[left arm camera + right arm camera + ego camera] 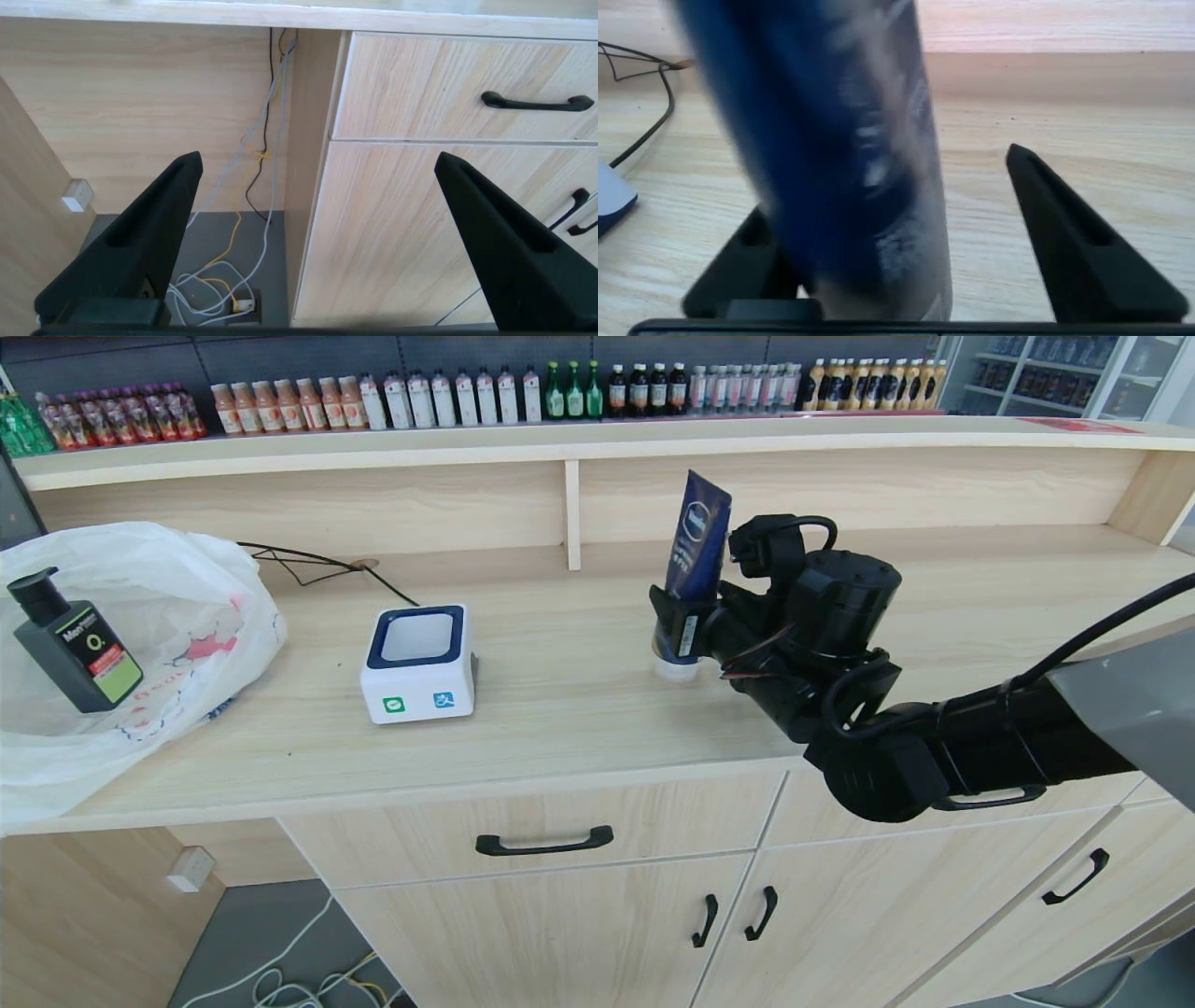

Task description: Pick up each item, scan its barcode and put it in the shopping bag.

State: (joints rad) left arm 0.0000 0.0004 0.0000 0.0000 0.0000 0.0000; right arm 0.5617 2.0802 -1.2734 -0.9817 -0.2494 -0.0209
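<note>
Right gripper [686, 633] fingers spread around blue tube [696, 532], which stands cap-down on counter [560, 709], right of scanner [417, 658]. One finger is off tube: centre first, pinch low, lift straight. Left gripper [318, 161] spread, empty.

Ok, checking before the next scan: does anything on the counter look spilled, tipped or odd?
Nothing looks spilled or damaged. The blue tube stands upright on its cap inside the open right gripper. The dark pump bottle rests tilted in the folds of the slumped shopping bag, which seems normal.
</note>
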